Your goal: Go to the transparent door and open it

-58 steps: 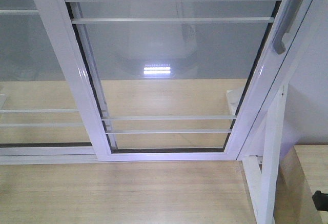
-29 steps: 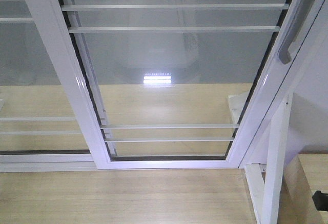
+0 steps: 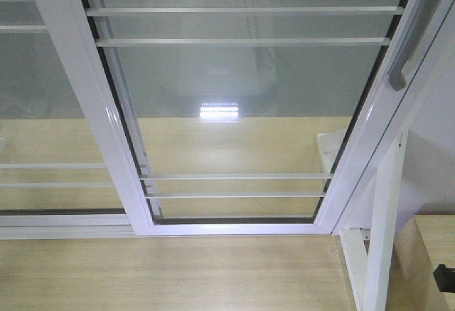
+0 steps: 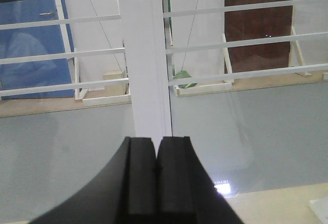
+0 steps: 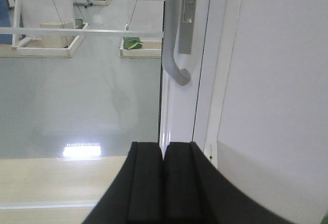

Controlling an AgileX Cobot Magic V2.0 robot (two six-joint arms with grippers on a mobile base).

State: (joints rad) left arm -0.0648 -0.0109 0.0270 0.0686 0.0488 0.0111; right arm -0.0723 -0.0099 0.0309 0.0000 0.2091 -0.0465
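Note:
The transparent door (image 3: 242, 90) fills the front view: clear glass in a white frame with thin white bars across it. Its grey curved handle (image 3: 411, 37) sits on the right stile. In the right wrist view the handle (image 5: 174, 39) hangs just above and ahead of my right gripper (image 5: 164, 149), which is shut on nothing. My left gripper (image 4: 156, 144) is shut too, empty, and faces a white upright stile (image 4: 146, 60) between glass panes.
A matching white-framed glass panel (image 3: 35, 97) without a handle stands left of the door. A white brace post (image 3: 380, 240) rises at the lower right beside a pale wooden box (image 3: 426, 254). Light wood flooring (image 3: 170, 268) runs to the door's bottom rail.
Over the last second the door frame slid down in the front view as I came closer. Since half a second ago almost nothing has shifted.

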